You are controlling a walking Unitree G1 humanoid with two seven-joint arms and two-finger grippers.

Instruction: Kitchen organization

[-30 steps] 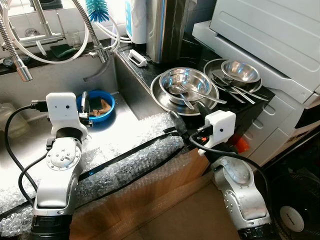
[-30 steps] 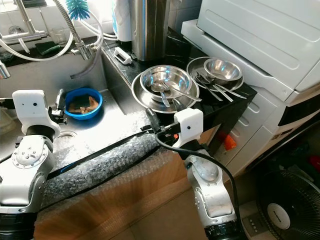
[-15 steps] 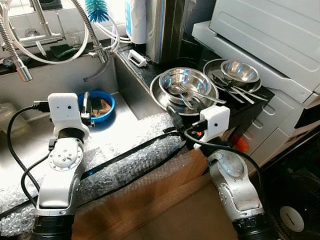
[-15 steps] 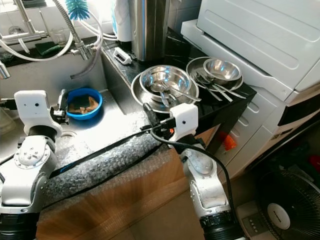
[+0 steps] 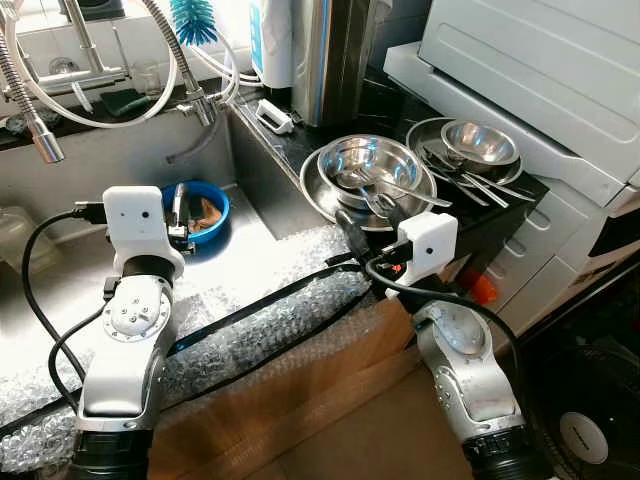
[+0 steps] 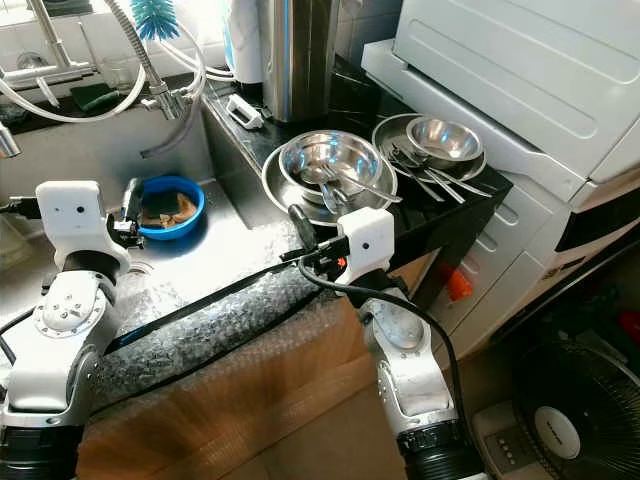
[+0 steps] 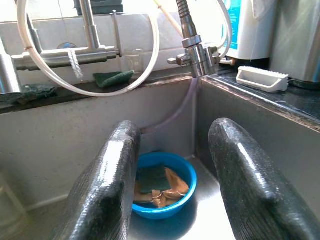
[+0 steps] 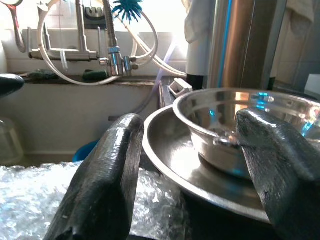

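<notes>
The right gripper [image 5: 366, 217] is at the near rim of the wide steel plate [image 5: 322, 198], fingers apart and empty, one finger over the bubble wrap [image 5: 300, 262] and the other by the bowl [image 5: 372, 160] that sits in the plate with cutlery in it. This looks like the reach for that stack on the black counter [image 5: 505, 215]. To do it well, I'd come in low so one finger slides under the plate's lip and the other lands on top of it, and close on the rim alone, clear of the bowl and the loose spoons, which would slide if the plate tips. Lift level.

Over the sink [image 5: 250, 225], the left gripper [image 5: 180, 215] hovers, fingers apart, aimed at the blue bowl [image 5: 212, 227] of scraps lying at the far right corner of the basin.

Since a second ago, the right gripper has crept forward and left, up to the plate's edge. The left arm has eased slightly nearer the blue bowl. The dishes have not moved.
</notes>
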